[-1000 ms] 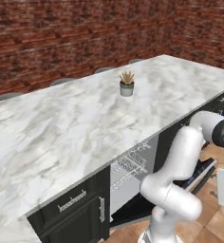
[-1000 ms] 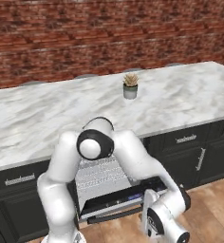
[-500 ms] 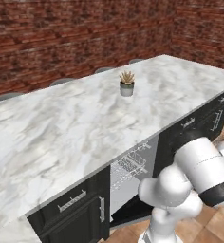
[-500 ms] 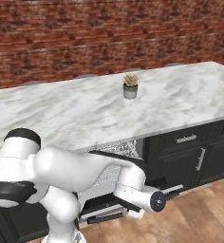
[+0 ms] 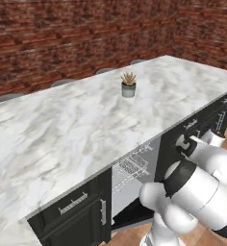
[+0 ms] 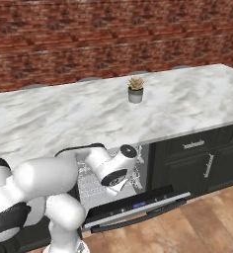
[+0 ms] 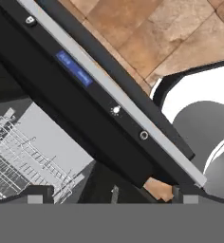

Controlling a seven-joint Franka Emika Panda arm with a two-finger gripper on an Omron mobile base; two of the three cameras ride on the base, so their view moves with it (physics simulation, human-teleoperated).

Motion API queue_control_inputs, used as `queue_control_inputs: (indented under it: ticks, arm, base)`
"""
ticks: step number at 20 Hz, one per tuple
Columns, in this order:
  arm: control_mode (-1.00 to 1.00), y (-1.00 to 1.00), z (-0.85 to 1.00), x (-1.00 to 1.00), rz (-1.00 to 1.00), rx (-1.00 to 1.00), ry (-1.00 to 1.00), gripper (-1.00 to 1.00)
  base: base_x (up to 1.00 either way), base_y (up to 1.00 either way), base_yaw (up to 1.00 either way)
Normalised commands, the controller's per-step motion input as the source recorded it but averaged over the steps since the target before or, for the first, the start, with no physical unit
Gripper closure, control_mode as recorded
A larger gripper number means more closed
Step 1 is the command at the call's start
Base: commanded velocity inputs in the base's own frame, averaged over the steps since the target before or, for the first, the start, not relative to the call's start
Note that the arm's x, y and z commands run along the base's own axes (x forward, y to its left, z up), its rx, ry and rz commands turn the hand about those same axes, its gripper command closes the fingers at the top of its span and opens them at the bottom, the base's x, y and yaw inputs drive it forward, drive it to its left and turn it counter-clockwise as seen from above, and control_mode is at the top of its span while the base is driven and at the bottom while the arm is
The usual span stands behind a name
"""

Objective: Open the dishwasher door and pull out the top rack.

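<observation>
**Dishwasher door down, rack inside**

The claw (image 7: 109,193) is held wide apart, gripping nothing, just above the dishwasher door (image 6: 138,210). The door is seen dropped open below the worktop (image 6: 89,118). Beyond the door, the top rack (image 5: 132,166) sits within the opening. Farther back, a potted plant (image 6: 135,89) stands on the worktop.

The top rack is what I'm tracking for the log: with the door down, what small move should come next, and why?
Probably lower the open hand into the tub toward the top rack's front edge. The dishwasher door already hangs open, the rack still sits inside, and the hand holds nothing.
</observation>
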Motion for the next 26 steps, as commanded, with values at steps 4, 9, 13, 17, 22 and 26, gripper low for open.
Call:
queue_control_inputs:
  ticks: [4, 9, 13, 17, 22, 26]
  arm:
    - [-1.0, -0.17, 0.01, 0.51, -0.1, 0.28, 0.48, -1.0]
    - [-1.0, -0.45, 0.0, 0.56, -0.14, 0.39, 0.33, -1.0]
    - [-1.0, -0.46, -0.22, 0.4, -0.15, 0.36, 0.06, -1.0]
    - [-1.0, -0.15, -0.38, 0.16, -0.17, 0.17, -0.14, -1.0]
    - [-1.0, 0.09, -0.44, 0.22, -0.15, 0.05, -0.29, -1.0]
    - [-1.0, 0.36, -0.06, 0.31, -0.14, 0.03, -0.33, -1.0]
  base:
    - [0.0, 0.0, 0.0]
    - [0.0, 0.0, 0.0]
    - [0.0, 0.0, 0.0]
    - [0.0, 0.0, 0.0]
    - [0.0, 0.0, 0.0]
    - [0.0, 0.0, 0.0]
